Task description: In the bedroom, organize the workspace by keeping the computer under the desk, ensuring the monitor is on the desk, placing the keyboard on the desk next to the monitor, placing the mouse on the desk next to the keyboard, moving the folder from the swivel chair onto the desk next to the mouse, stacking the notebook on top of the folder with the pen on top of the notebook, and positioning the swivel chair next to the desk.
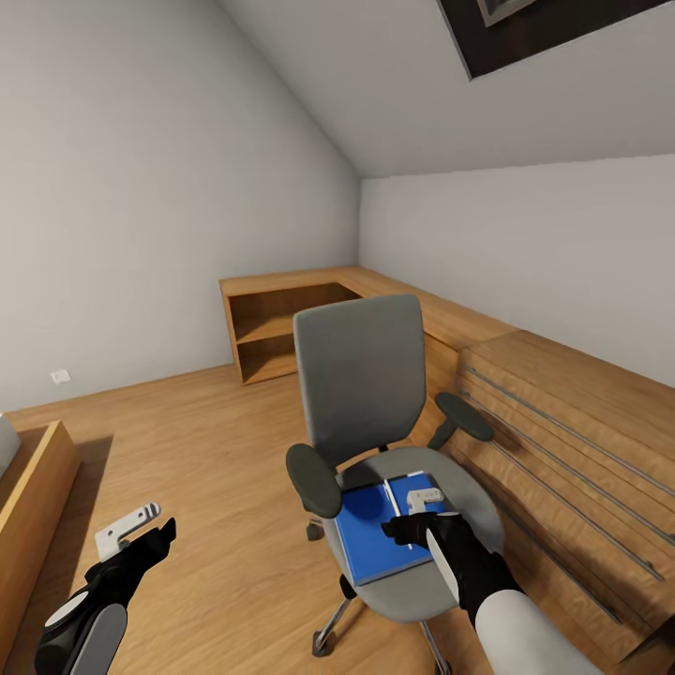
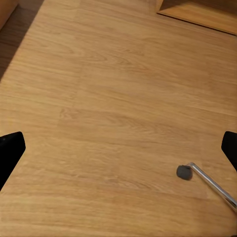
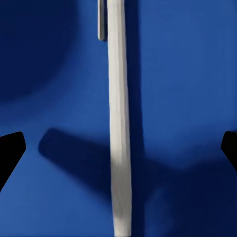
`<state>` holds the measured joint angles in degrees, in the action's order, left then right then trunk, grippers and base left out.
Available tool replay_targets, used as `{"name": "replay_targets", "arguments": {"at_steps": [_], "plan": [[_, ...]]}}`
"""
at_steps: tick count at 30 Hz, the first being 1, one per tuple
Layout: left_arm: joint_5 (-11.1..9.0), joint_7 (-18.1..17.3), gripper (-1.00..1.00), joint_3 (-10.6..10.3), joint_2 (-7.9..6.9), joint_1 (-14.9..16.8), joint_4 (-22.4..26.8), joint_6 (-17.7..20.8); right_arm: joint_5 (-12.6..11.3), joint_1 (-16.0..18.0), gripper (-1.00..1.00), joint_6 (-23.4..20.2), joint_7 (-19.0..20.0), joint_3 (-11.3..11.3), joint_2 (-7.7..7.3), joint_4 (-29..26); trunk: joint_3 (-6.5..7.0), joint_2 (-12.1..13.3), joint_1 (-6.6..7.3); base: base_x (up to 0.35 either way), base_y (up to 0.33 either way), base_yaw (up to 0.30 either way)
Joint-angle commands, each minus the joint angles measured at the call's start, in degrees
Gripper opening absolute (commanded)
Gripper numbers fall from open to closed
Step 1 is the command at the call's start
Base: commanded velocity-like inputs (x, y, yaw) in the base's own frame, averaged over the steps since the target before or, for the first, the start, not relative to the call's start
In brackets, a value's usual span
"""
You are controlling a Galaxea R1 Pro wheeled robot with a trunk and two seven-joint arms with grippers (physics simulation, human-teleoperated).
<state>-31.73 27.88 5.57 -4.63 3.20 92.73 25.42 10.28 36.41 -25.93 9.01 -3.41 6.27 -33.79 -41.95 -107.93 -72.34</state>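
The grey swivel chair (image 1: 361,375) stands mid-room on the wooden floor, its back toward the corner. On its seat lies the blue folder (image 1: 370,539), and the white pen (image 1: 392,495) rests on top of it. My right gripper (image 1: 412,516) hovers open just above the folder. In the right wrist view the pen (image 3: 119,123) runs lengthwise across the folder (image 3: 187,74), between the spread fingertips of the right gripper (image 3: 121,147), untouched. My left gripper (image 1: 155,527) hangs open and empty over bare floor left of the chair; in its wrist view the left gripper (image 2: 118,148) looks down on floorboards.
A low wooden drawer cabinet (image 1: 562,422) runs along the right wall close behind the chair. An open wooden shelf unit (image 1: 272,328) fills the far corner. Wooden furniture (image 1: 28,487) juts in at the left. A chair caster (image 2: 183,172) on its chrome leg is near my left gripper.
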Motion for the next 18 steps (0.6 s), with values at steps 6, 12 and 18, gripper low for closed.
{"name": "replay_targets", "arguments": {"at_steps": [6, 12, 18], "plan": [[-0.6, 0.4, 1.0, 0.0, -0.03, 0.0, 0.1, 0.2, 0.4, 0.0, 1.0, -0.3, 0.4, -0.4, 0.06, 0.0, -0.07, 0.0, 0.0, 0.0, 0.0, 0.0], [-0.6, 0.4, 1.0, 0.0, -0.03, 0.0, 0.1, 0.2, 0.4, 0.0, -1.0, -0.3, 0.4, -0.4, 0.12, 0.0, -0.07, 0.0, 0.0, 0.0, 0.0, 0.0], [-0.5, 0.4, 1.0, 0.0, -0.03, 0.0, 0.1, 0.2, 0.4, 0.0, -1.0, -0.3, 0.4, -0.4, 0.07, 0.0, -0.07, 0.0, 0.0, 0.0, 0.0, 0.0]]}}
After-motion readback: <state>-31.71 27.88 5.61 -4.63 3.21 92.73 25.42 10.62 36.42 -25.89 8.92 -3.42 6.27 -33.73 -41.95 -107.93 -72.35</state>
